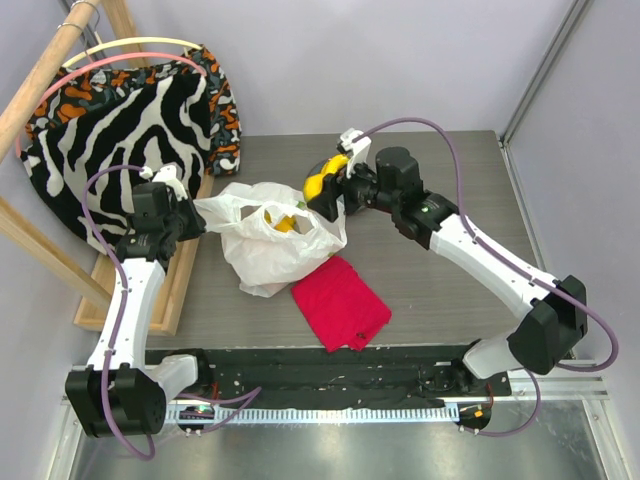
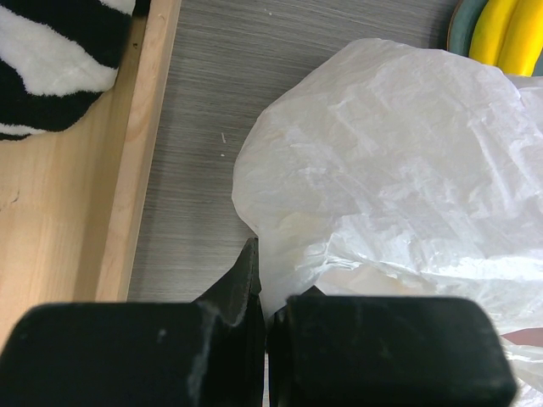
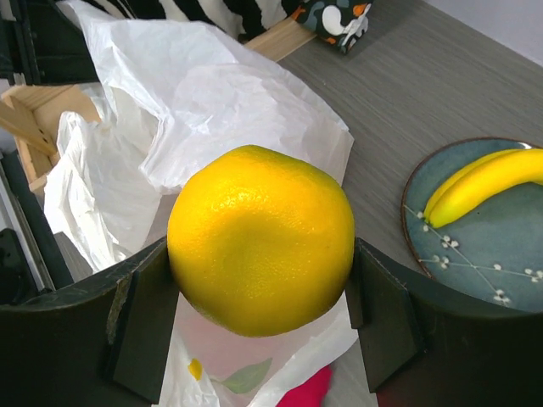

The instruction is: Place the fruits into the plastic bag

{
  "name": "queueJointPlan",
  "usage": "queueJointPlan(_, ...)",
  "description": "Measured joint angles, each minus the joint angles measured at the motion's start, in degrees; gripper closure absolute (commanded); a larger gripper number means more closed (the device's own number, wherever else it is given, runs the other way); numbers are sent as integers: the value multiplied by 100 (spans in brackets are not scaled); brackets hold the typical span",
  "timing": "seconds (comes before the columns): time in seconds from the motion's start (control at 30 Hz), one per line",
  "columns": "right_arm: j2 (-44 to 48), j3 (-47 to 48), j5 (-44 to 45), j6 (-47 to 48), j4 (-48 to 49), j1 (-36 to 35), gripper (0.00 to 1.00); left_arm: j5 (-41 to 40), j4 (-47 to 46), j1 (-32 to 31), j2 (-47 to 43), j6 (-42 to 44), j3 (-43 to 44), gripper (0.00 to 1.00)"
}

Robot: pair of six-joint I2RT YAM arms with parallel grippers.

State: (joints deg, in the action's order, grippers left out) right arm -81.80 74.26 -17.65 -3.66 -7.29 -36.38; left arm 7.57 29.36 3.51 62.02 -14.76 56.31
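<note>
The white plastic bag (image 1: 268, 243) lies crumpled on the grey table, its mouth facing the far right. My left gripper (image 1: 196, 214) is shut on the bag's left edge; in the left wrist view the film (image 2: 399, 170) runs in between the closed fingers of the left gripper (image 2: 265, 287). My right gripper (image 3: 260, 264) is shut on a round yellow-orange fruit (image 3: 254, 212) and holds it in the air over the bag's opening (image 3: 204, 110). Two yellow bananas (image 3: 488, 182) lie on a blue-grey plate (image 3: 501, 271) to the right of the bag.
A red folded cloth (image 1: 340, 302) lies on the table just in front of the bag. Zebra-striped fabric (image 1: 120, 120) hangs over a wooden frame (image 1: 182, 275) along the table's left side. The plate's rim (image 2: 458, 30) shows beyond the bag.
</note>
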Motion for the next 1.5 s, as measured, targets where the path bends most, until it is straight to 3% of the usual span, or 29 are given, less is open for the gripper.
queueJointPlan(0.77, -293, 173, -15, 354, -557, -769, 61, 2, 0, 2, 0, -2, 0, 100)
queueJointPlan(1.17, -1241, 280, 560, 400, -1394, -1272, 59, 11, 0, 2, 0, -4, 0, 100)
queueJointPlan(1.5, -2243, 809, 1073, 149, -1287, -1386, 52, 22, -2, 2, 0, -7, 0, 100)
